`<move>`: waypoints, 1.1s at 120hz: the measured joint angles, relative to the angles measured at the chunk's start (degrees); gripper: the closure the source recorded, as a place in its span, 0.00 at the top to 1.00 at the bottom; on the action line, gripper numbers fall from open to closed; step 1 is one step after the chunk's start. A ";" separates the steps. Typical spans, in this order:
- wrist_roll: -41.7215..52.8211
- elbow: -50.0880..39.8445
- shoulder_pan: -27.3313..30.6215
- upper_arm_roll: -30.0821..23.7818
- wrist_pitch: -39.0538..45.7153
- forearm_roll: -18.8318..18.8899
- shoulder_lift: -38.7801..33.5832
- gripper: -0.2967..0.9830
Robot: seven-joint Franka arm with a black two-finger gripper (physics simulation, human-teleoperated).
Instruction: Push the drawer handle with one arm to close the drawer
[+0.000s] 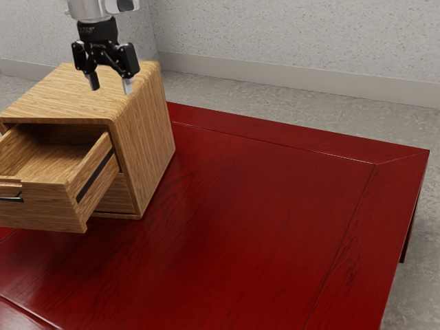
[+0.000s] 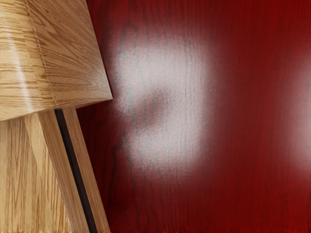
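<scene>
Exterior view, at its left edge: the handle point(image 1: 11, 183) is only partly shown, cut off by the frame, and its full shape can't be made out. It's carried on the front of the drawer point(image 1: 51, 204), which is also cropped at that edge and is clearly pulled out of the wooden cabinet point(image 1: 146, 141). Bare wood is seen inside, though part of the interior is hidden by the cabinet's top and the drawer's own walls. Along the drawer's side a dark strip point(image 1: 95, 177) is exposed, and below, a lower panel point(image 1: 115, 197) is half covered by the drawer.

Moving right, the gripper point(image 1: 111, 83) is seen up by the cabinet's top, fingers pointed down and held well apart, with nothing gripped between them; the arm point(image 1: 96, 8) is cut off above. The handle is placed lower than the gripper, off to the exterior view's left, well apart and untouched. Farther right, the red table point(image 1: 261, 220) is stretched out, its near side cropped.

In the wrist view, the cabinet's corner and the strip-lined drawer side are caught beside the red tabletop, where the wood grain is partly washed out by pale glare, a dark smudge set in it.
</scene>
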 joint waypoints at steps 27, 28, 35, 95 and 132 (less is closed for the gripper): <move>0.03 -0.01 -0.01 0.00 -0.56 -0.01 0.00 0.77; 0.03 -0.01 -0.01 0.00 -0.57 -0.01 0.00 0.77; 0.05 0.17 0.01 -0.18 -0.68 0.08 -0.26 0.77; -17.79 -37.63 14.04 -15.83 -3.19 -4.10 -42.19 0.77; -29.65 -61.54 25.33 -21.82 6.70 -9.81 -59.89 0.77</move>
